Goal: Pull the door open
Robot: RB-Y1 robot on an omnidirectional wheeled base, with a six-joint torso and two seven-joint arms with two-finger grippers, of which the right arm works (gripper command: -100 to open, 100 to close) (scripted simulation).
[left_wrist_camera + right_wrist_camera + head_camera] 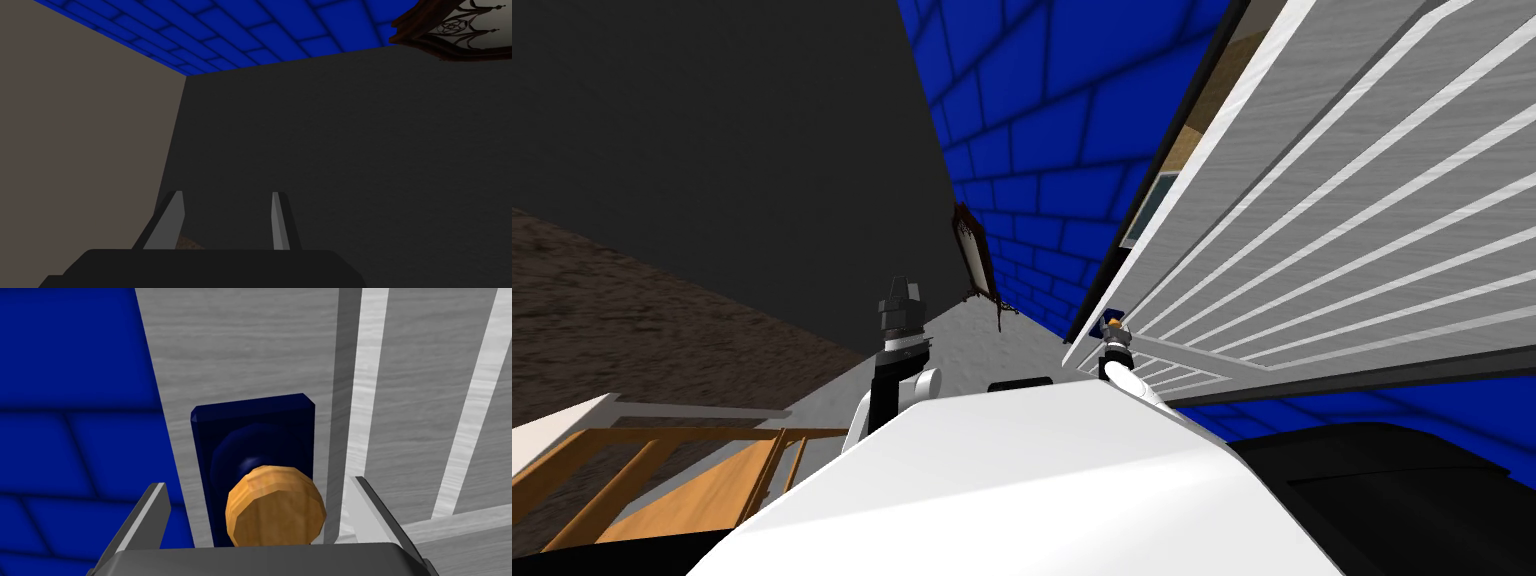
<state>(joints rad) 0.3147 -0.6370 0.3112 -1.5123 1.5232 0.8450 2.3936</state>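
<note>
The light grey, wood-grained panelled door (pixel 1312 200) takes the upper right of the head view; its round orange wooden knob (pixel 275 508), on a dark blue rectangular plate (pixel 252 418) by the door's edge, lies between the right gripper's (pixel 257 483) spread fingers, untouched; the knob's base is hidden behind the gripper body; the left gripper (pixel 227 193), left of centre, is parted and empty; a dark-framed mirror (pixel 974 255) is against the blue brick wall (pixel 1052 130).

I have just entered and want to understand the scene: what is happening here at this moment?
The robot's right gripper is at the round orange knob, which sits on a dark blue rectangular plate near the edge of the light grey panelled door. Its two fingers stand open on either side of the knob without pressing it, so the grip is not yet made. The left gripper is open, holds nothing and is away from the door.
</note>
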